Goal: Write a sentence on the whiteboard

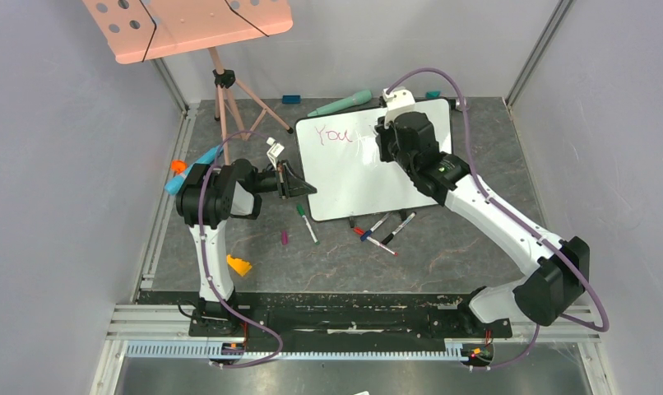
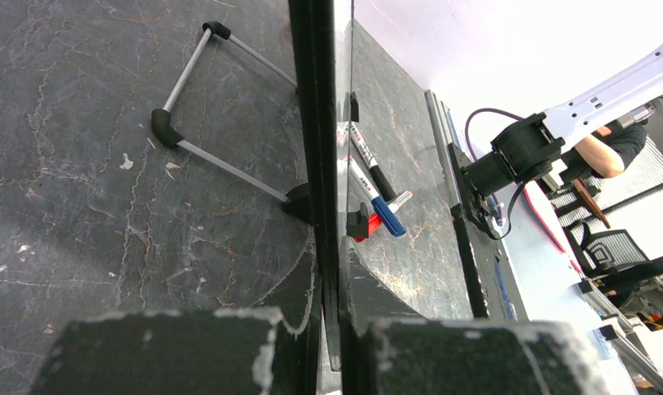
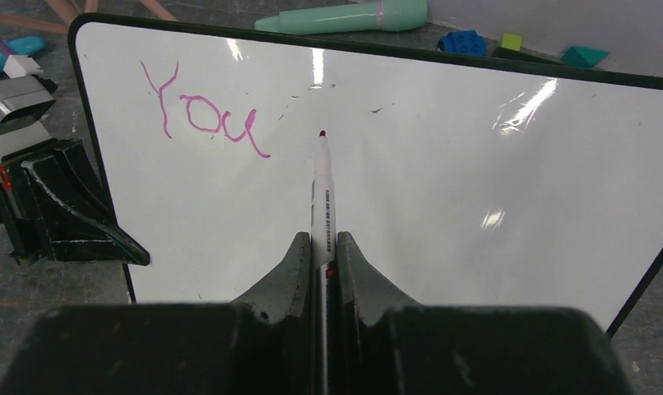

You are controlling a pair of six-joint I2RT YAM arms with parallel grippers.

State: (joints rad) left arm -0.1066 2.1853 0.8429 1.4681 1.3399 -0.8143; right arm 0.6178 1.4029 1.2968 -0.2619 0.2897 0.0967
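Whiteboard (image 1: 357, 177) is propped near the middle of the worktop (image 1: 460, 247), leaning back on a wire stand (image 2: 197, 107), with its glossy face turned toward the arms. Its long axis is laid left to right, the right end swung a little farther from the bases.

The left edge of the whiteboard is pinched between the left fingers (image 2: 164, 358), which are pressed almost together with only the thin dark frame between them. In the left wrist view the board is seen edge-on, running straight out from those fingers.

A marker (image 3: 322, 189) is pinched at its barrel by the right fingers (image 3: 283, 276), which are closed tight on it well back from the tip. The marker's long axis is kept in line with the fingers and is pointed at the board's face. Its red tip is placed just right of the writing, in the upper half. Whether the tip touches the surface cannot be told.

Of the sentence (image 3: 205, 115), only "You" is written, in pink-red near the upper left corner, running along the long axis.

Loose markers (image 1: 376, 242) are scattered on the worktop near the board's lower edge, and a green-capped one (image 1: 307, 224) is laid by its lower left corner. A mint-green cylinder (image 3: 345, 16) is laid behind the top edge.
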